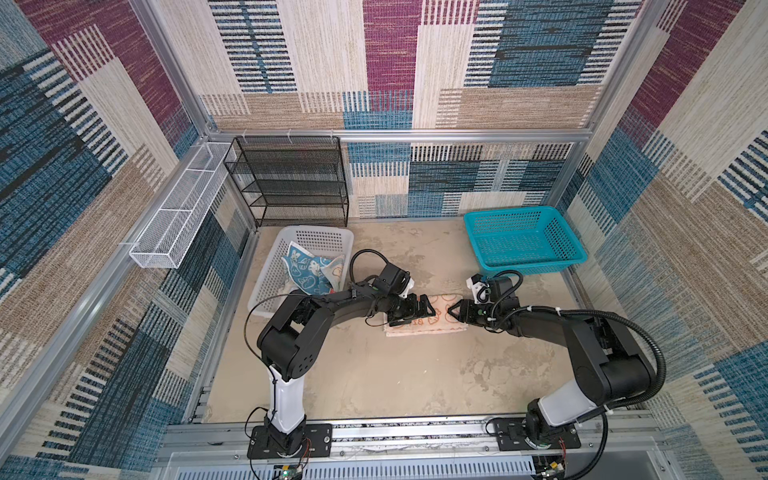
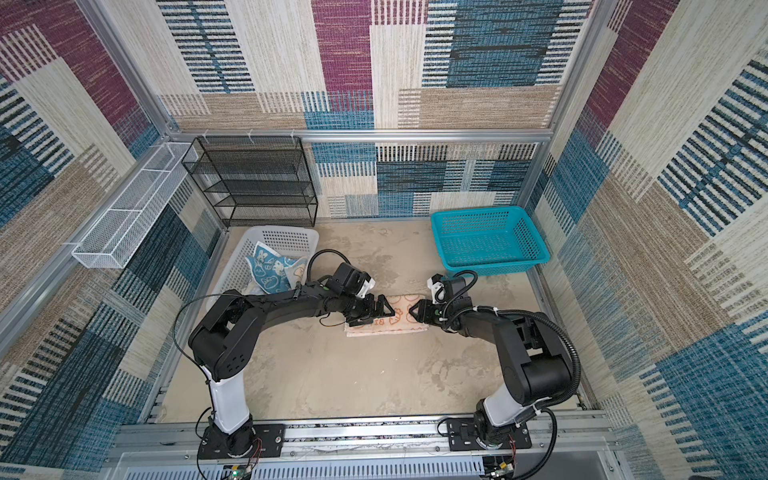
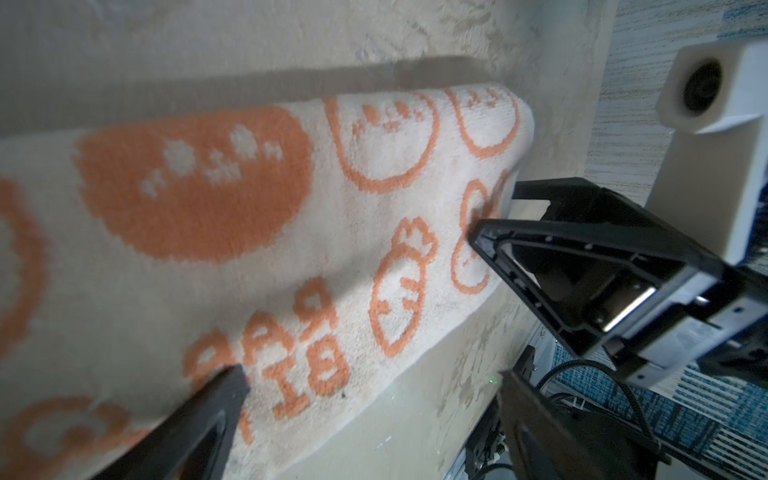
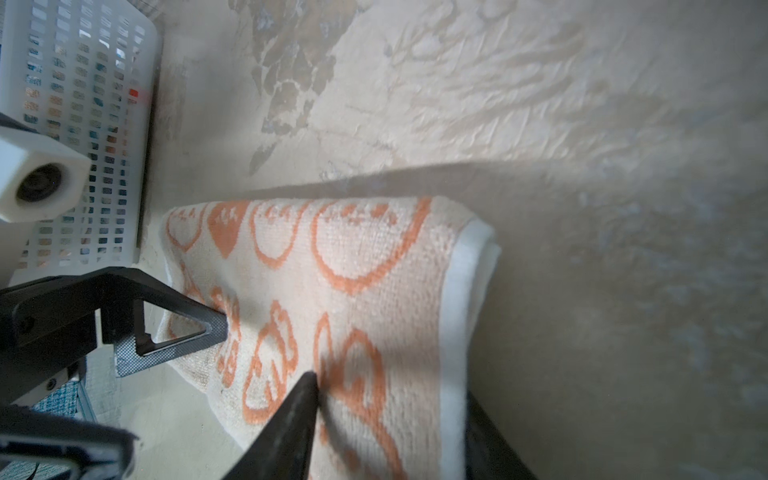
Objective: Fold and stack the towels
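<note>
1. Towel: hemmed end sits inside the right hand, jaws half-closed, likely for a crosswise fold; actual grip cannot be told.
2. Left hand hangs wide open, empty, over the other half.
3. It lies folded on the bench; blue towel waits in basket.

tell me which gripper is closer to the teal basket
Right. The right gripper is at the end of the orange towel nearest the teal basket, not touching the basket; the left gripper is farther along the towel, toward the white basket.
</note>
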